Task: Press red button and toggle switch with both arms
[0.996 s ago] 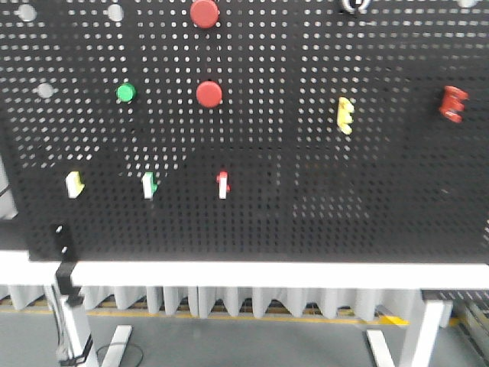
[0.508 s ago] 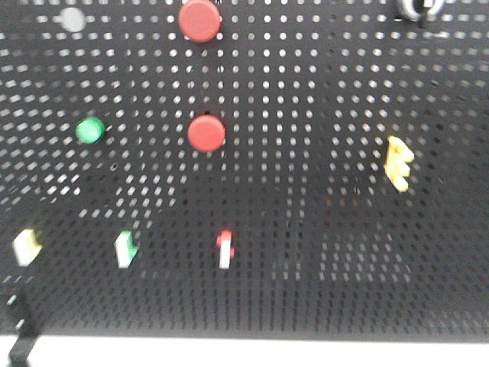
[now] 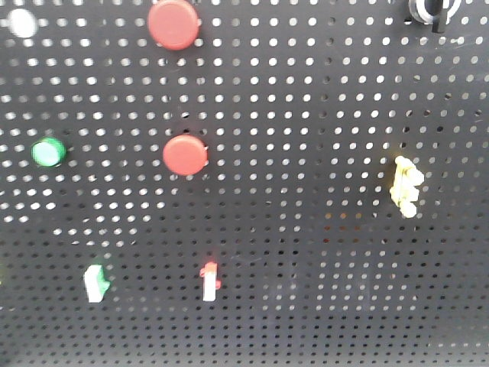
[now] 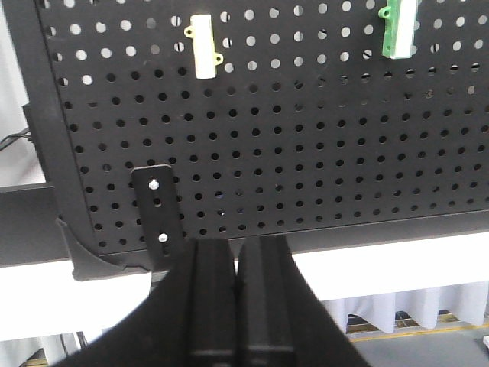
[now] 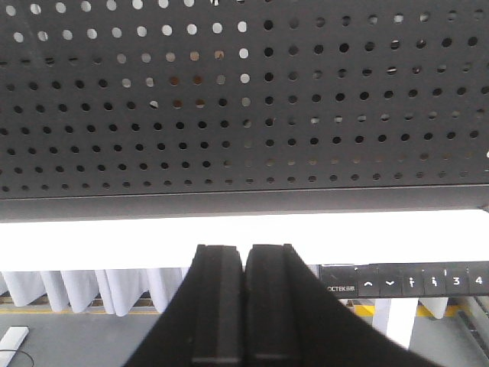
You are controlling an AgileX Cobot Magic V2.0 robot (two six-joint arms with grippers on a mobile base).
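Though domed, red button (image 3: 174, 23) (smooth, round)

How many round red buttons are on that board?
2. The larger red button sits at the top edge; the smaller red button is below it, right of the green button. Others may lie outside the view.

The toggle switch (image 3: 429, 9) is cut by the front view's top edge, so only its lower part shows. The red button (image 3: 174, 23) reaches that same edge. The left hand (image 4: 237, 243) and right hand (image 5: 244, 249) run off the bottom of their wrist views. The green-tipped switch (image 4: 399, 29) is cropped at the top.
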